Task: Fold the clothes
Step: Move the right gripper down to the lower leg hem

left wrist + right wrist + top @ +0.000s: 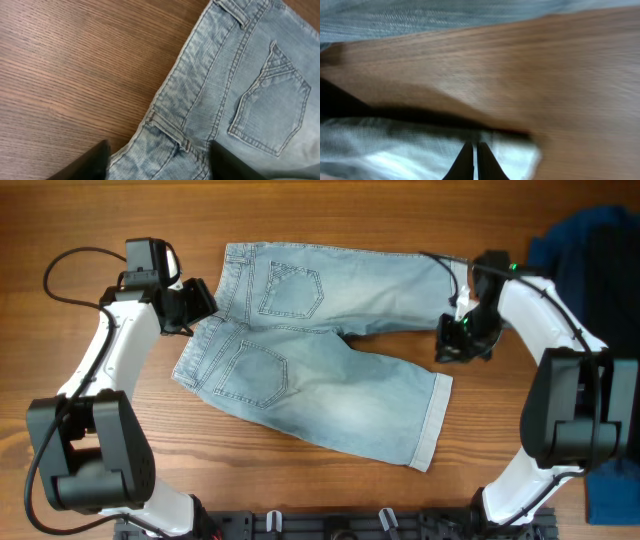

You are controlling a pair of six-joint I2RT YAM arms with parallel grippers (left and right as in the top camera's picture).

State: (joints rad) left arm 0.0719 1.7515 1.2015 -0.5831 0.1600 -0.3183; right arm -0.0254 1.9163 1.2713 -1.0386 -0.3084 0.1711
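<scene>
The light blue denim shorts (320, 370) lie spread on the wooden table, back pockets up, waistband to the left and legs to the right. My left gripper (192, 306) is open at the waistband. In the left wrist view its fingers (157, 167) straddle the waistband edge and a belt loop of the shorts (240, 75). My right gripper (460, 338) is at the hem of the near leg. In the right wrist view its fingers (471, 160) are shut over the pale denim (395, 150), which lies on the table with a shadow along its edge.
A pile of dark navy garments (590, 240) lies at the far right, and a blue cloth (612, 490) at the right front corner. A black cable (60, 275) loops behind the left arm. Bare wood (330, 210) surrounds the shorts.
</scene>
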